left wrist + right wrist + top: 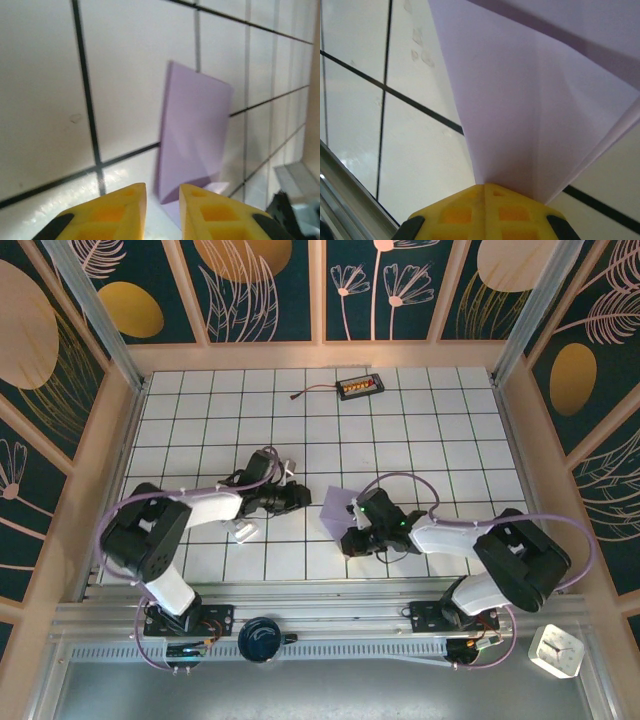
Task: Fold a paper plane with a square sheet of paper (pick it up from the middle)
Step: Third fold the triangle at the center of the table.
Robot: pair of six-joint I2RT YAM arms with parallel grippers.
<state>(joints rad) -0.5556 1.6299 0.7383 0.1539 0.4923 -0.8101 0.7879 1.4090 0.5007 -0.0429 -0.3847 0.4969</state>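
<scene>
Right gripper [353, 532] is shut and pressed down on the pale lavender square sheet of paper [338, 502], which is already partly folded. In my right wrist view the right gripper [485, 189] has its jaws pressed together and the sheet [530, 100] fans out from under them, a crease running from the tips. Sheet sits mid-table between the two arms, lying on the white tiled table [400, 420].

Left gripper [300, 496] is released: in the left wrist view, left gripper [162, 200], jaws part-way apart, nothing between them, sheet [195, 135] just ahead and apart from them.

My read: the left is set to take a fresh hold for the next fold. To do it well:
- Hold the right gripper's press firm and steady, since it's the only anchor.
- Run the left straight in at the free edge, jaws in line with the sheet's plane so one finger passes each side.
- Close slowly. Thin paper will likely buckle or swing away if nudged.
- Don't pull until the left grip is seated, or the crease could skew or tear.
</scene>
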